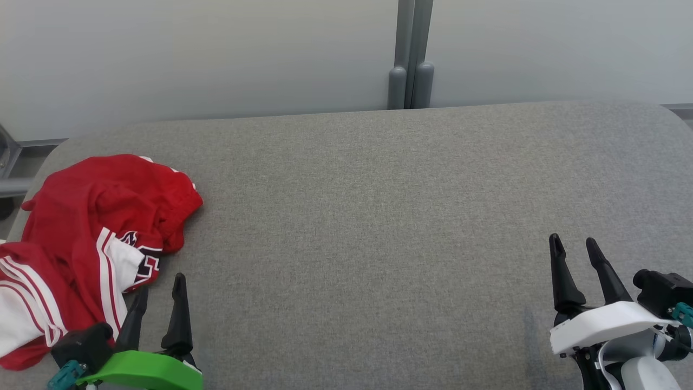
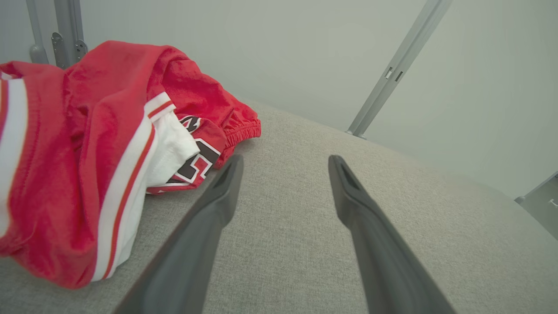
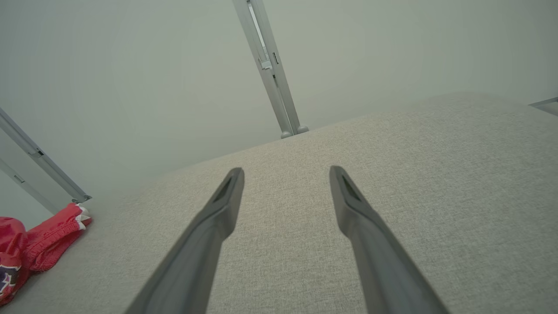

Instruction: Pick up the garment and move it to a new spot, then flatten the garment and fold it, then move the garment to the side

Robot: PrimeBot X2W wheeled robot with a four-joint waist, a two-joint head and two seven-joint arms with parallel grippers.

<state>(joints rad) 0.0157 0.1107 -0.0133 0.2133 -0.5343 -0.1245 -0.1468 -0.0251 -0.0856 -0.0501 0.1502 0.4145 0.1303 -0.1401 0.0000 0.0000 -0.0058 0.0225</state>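
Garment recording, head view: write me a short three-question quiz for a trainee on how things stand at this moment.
1. True or false: the left gripper is shut on the garment.
2. Where on the grey padded surface does the garment lie? A) crumpled at the robot's left end B) spread flat in the middle C) folded at the robot's right end
3. Which is nearer the garment, the left gripper or the right gripper?

Key
1. False: its fingers stand apart beside the cloth and hold nothing.
2. A
3. The left gripper; the right one is over bare surface at the far end.
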